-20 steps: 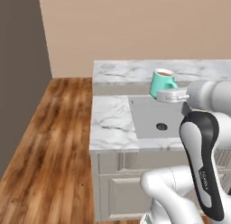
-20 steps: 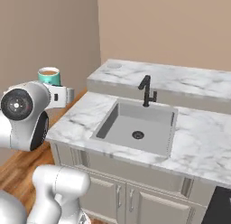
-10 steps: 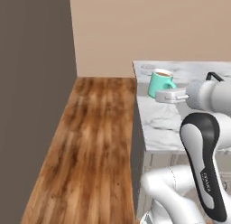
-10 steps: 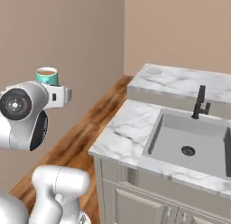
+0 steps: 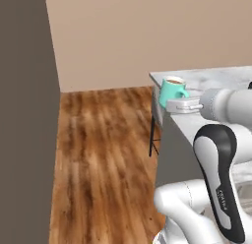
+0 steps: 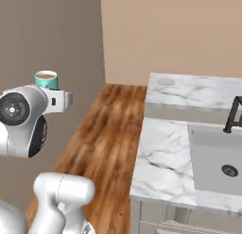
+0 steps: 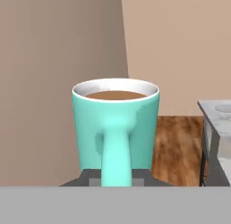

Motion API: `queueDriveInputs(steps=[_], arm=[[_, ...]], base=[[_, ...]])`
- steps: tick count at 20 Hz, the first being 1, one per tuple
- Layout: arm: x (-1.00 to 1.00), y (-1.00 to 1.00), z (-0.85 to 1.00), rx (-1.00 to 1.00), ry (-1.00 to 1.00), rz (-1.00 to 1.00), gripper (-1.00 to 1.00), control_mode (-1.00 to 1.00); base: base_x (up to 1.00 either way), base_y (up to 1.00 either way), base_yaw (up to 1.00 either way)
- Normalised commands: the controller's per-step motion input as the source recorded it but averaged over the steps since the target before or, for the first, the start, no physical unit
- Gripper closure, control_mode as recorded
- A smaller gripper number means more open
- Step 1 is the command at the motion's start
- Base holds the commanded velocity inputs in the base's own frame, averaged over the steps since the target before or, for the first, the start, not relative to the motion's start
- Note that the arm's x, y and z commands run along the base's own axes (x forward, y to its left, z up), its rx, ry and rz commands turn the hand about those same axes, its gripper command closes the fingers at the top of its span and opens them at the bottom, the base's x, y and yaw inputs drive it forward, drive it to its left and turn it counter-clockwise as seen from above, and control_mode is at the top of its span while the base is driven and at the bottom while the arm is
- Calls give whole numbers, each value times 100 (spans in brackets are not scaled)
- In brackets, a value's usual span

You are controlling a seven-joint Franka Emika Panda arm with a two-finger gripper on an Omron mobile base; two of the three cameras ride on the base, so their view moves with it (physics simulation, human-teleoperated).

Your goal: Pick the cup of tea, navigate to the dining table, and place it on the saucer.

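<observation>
While the jaws are clamped on the handle of the cup of tea (image 7: 115, 128), the cup stays upright in the air, above the wooden floor (image 5: 103, 154), left of the marble table (image 6: 165, 153) with the sink (image 6: 217, 157).

The mug's (image 7: 115, 128) base is hidden behind the fingertips (image 7: 90, 178). The sink (image 6: 217, 157) and faucet (image 6: 234, 116) are cut off by the right edge.

Cup up off the counter, out over the floor

I see the cup of tea (image 5: 171, 89) upright in my gripper (image 5: 183, 106), left of the marble counter (image 6: 163, 155); the sink (image 6: 217, 157) lies in that counter.
</observation>
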Motion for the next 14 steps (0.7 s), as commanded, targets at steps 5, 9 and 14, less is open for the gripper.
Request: queueDriveInputs(steps=[5, 9, 14], arm=[[0, 0, 0, 0, 0, 0, 100, 100], [0, 0, 0, 0, 0, 0, 100, 100], [0, 0, 0, 0, 0, 0, 100, 100]], base=[[60, 91, -59], [50, 88, -64], [54, 100, -52]])
